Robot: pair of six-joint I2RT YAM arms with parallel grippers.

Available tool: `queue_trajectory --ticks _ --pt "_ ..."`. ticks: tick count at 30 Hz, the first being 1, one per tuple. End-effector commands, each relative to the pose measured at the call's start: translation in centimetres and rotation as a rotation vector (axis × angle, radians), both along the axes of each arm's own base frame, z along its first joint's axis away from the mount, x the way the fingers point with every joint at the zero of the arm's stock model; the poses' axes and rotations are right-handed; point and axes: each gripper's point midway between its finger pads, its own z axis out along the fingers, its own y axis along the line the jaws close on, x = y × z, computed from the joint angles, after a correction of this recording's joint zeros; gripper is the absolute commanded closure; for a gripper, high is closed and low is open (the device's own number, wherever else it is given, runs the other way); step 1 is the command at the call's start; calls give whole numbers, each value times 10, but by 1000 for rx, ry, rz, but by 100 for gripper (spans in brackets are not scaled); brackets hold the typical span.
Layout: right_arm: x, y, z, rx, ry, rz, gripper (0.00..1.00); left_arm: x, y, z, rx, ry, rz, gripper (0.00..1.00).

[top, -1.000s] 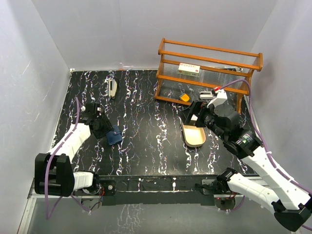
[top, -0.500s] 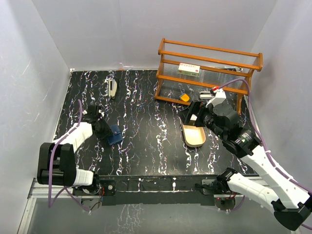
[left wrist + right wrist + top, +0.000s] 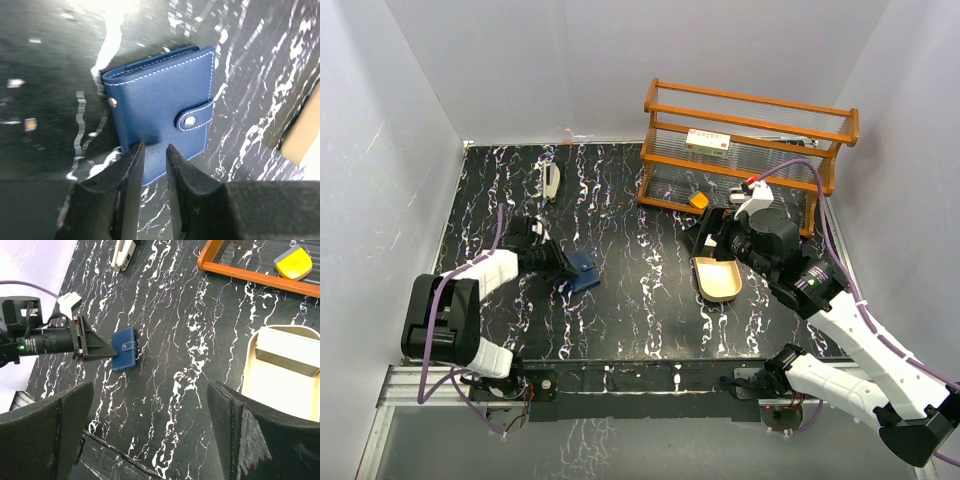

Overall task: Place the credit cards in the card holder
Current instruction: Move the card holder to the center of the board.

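The card holder [image 3: 160,100], a navy folding wallet with its snap tab fastened, lies flat on the black marbled table [image 3: 640,300], left of centre [image 3: 584,271]. My left gripper [image 3: 154,150] reaches in low from the left, its jaws drawn to a narrow gap at the holder's near corner. Blue cover shows in that gap. The same gripper [image 3: 107,352] shows as a black wedge in the right wrist view. A pale flat block [image 3: 287,355], apparently the credit cards, rests in the gold oval tray [image 3: 715,285]. My right gripper [image 3: 718,243] hangs wide open above the tray's left side, holding nothing.
A wooden rack [image 3: 745,150] stands at the back right with a small box [image 3: 708,143] on its shelf and a yellow object [image 3: 699,200] at its foot. A white stapler-like item [image 3: 551,182] lies at the back left. Grey walls close in three sides.
My left gripper's jaws have narrowed and the arm has swung right; the card holder has shifted right and turned with it. The right arm has edged slightly back and left, still open.
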Motion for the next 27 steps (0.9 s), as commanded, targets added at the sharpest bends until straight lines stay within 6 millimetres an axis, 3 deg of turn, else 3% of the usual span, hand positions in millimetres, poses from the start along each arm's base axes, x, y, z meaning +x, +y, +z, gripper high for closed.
queue_trajectory --ticks 1,9,13,18,23,27 --pt "2 4 25 59 -47 6 5 -36 -32 -21 -28 102 -133 76" --pt "3 11 8 35 15 31 12 -43 -85 -17 -97 78 -265 76" --pt "0 26 -10 19 91 100 23 -40 -92 -2 -144 45 -249 74" --pt "1 39 -41 10 206 124 54 -25 -78 44 -70 -87 -208 59" --pt "1 61 -57 26 265 157 56 -14 -50 106 46 -269 -132 37" --pt "-1 83 -75 -42 312 158 57 -17 -28 158 99 -435 -89 27"
